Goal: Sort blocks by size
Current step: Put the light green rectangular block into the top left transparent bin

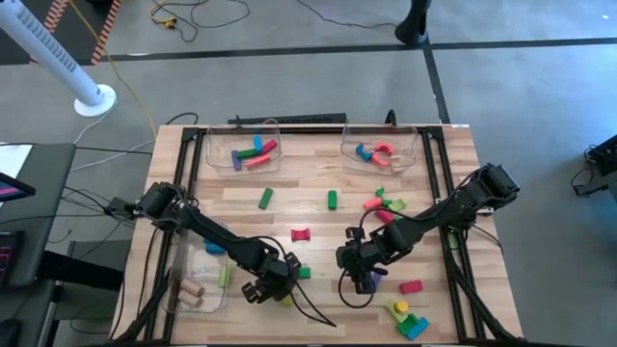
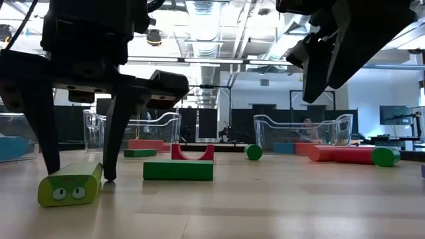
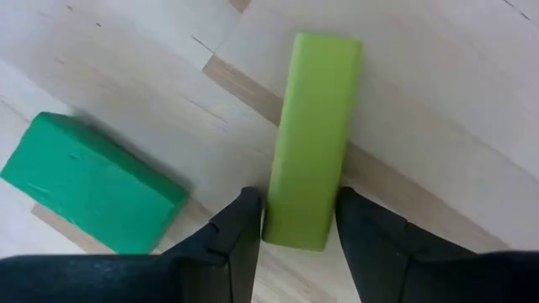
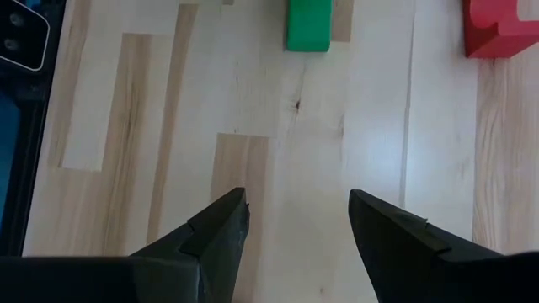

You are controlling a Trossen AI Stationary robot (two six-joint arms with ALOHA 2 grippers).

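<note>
Grey concrete floor runs around a slatted wooden table (image 1: 318, 222), and everything below is placed from that table. Two clear bins sit along its far edge: the left bin (image 1: 241, 149) holds red, blue, green and purple pieces, the right bin (image 1: 381, 149) a blue arch and red pieces. A third bin (image 1: 198, 280) at the near-left corner holds pale wooden cylinders and a blue piece.

Both dark arms reach inward from the table's sides. The left gripper (image 1: 268, 289) stands near the front edge, left of centre, its fingers (image 3: 240, 231) set on either side of one end of a lime bar (image 3: 310, 139) that lies flat on the wood; whether they squeeze it or only straddle it I cannot tell. A darker green block (image 3: 88, 181) lies just beside that bar. The right gripper (image 1: 359, 275) hangs right of centre, fingers spread wide with bare wood between them.

Loose blocks dot the table's middle: two green bars (image 1: 265, 199), a red arch (image 1: 300, 234), a red-and-green cluster (image 1: 386, 204) toward the right. A red block (image 1: 412, 286) and a yellow-and-blue pile (image 1: 410, 320) lie by the near-right corner.
</note>
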